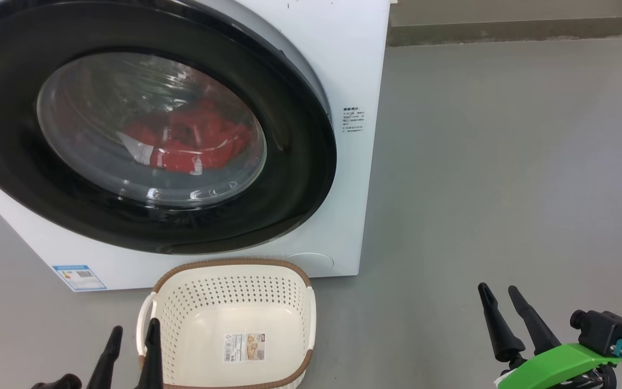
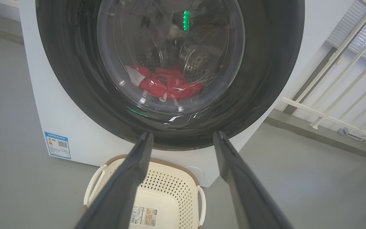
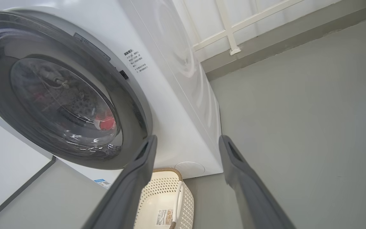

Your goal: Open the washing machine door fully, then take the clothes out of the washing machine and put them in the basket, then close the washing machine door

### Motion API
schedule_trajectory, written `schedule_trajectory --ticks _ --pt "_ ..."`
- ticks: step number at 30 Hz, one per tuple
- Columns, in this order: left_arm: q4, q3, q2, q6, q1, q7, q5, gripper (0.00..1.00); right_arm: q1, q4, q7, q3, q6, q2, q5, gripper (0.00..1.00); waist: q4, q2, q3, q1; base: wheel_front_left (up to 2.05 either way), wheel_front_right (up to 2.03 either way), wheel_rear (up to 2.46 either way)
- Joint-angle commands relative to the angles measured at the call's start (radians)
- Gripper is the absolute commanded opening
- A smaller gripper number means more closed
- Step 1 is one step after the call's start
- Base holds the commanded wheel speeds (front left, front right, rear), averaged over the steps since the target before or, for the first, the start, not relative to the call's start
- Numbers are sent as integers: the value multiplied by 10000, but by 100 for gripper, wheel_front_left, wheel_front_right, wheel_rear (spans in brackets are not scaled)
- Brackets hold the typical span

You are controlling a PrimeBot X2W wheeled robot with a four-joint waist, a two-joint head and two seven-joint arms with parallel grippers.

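1. Fingers (image 1: 151,351) of the left gripper (image 1: 135,328) stand apart and empty at the lower left of the head view. One tip overlaps the near-left corner of the basket (image 1: 230,262) there. A careless rise from that spot could clip the brown rim and shove the basket aside.
2. Filling the upper left, the washing machine door (image 1: 300,162) lies against the front of the washing machine (image 1: 354,65), shut as far as I can tell. Its black rim is glossy and I see no handle, so fingertips may slide off. I cannot tell the hinge side, and a pull at the wrong edge would only strain the arm.
3. Behind the glass, at the window's centre, the clothes (image 1: 192,140) sit low in the drum. They are loose fabric, so a partial grasp could let a trailing end snag at the opening or drop onto the floor.
4. At lower centre the basket is empty, just in front of the machine and below the door's lower rim. It looks light, so a nudge would leave it off target.
5. At lower right the right gripper (image 1: 498,289) has its fingers parted and empty, well apart from the machine. A long reach to the door could cross its swing.
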Motion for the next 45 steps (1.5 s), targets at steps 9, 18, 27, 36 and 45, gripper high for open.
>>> schedule_trajectory --ticks 9,18,27,36,45 --pt "-404 216 198 35 3 -382 1213 100 -106 -276 -367 348 -8 -265 -937 100 -8 -1 -35 -1 0 0 0" --pt "-418 222 217 -25 100 -674 2329 100 -18 -337 -661 349 -8 -327 -1861 100 -22 -1 -16 -1 0 0 0" --pt "-518 259 234 -80 154 -938 3341 100 203 -413 -925 118 -9 -248 -2647 100 -43 -1 16 -1 0 0 0" --pt "-379 264 243 -133 196 -1079 3564 100 429 -429 -1067 -269 -9 -87 -2855 100 -52 -1 -2 -1 0 0 0" --pt "-246 300 243 -160 177 -1079 3405 100 549 -397 -1067 -446 -9 32 -2881 100 -64 -1 31 -1 0 0 0"
